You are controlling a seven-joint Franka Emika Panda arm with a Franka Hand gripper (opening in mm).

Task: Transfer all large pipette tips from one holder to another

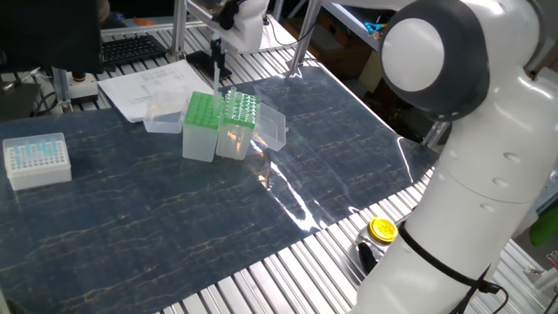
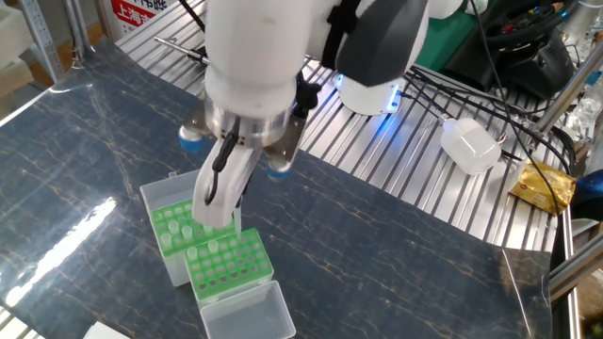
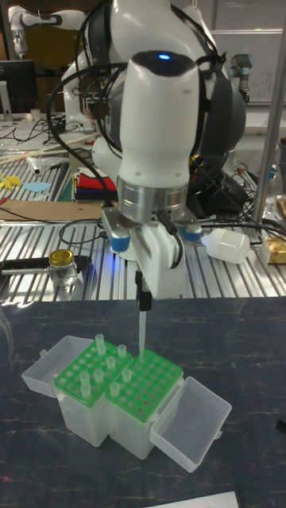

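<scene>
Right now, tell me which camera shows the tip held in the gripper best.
The tall fixed view: the held tip hangs whole from the gripper, above the green racks. One fixed view shows only a thin pale sliver. In the other fixed view the gripper's fingers hide it.

- This was a lab, plainly: two green racks (image 3: 119, 379) sat side by side on the dark tabletop (image 1: 157, 227), pale pipette tips (image 3: 101, 343) standing up in them.
- A white tip box (image 1: 37, 160) waited near the tabletop's far edge.
- Ribbed aluminium benching (image 2: 396, 179) ran all around, cables (image 2: 452, 89) trailing over it.
- Behind stood a keyboard (image 1: 131, 45), papers (image 1: 157, 87), a plastic bottle (image 3: 226, 246) and a yellow-lidded jar (image 3: 62, 268).
- A second robot arm (image 3: 36, 17) showed in the background.
</scene>
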